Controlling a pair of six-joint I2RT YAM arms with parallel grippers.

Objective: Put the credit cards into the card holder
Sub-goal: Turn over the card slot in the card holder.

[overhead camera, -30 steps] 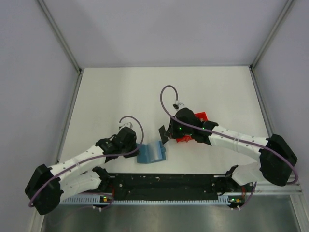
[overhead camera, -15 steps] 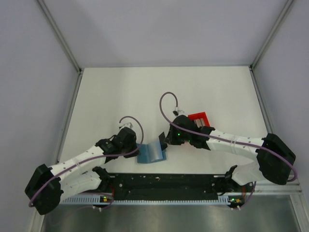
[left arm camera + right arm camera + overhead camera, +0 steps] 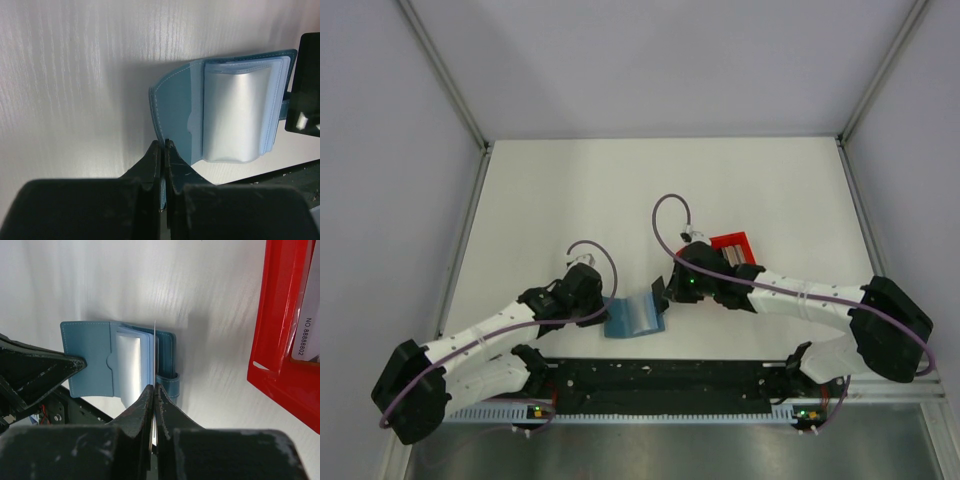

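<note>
The teal card holder lies open near the table's front edge, its clear inner sleeves showing in the left wrist view. My left gripper is shut on the holder's left flap edge and pins it. My right gripper is shut on a thin dark credit card. In the right wrist view the card is edge-on, upright over the holder's right half, with the gripper just above it. Whether the card is inside a pocket is hidden.
A red open-topped tray stands right of the holder, behind the right arm. In the right wrist view the tray holds a whitish card with printed numbers. The black rail at the table's front edge lies close below the holder.
My right gripper has moved down a little beside the holder's right edge, carrying the dark card. The left gripper and the holder have stayed put.
</note>
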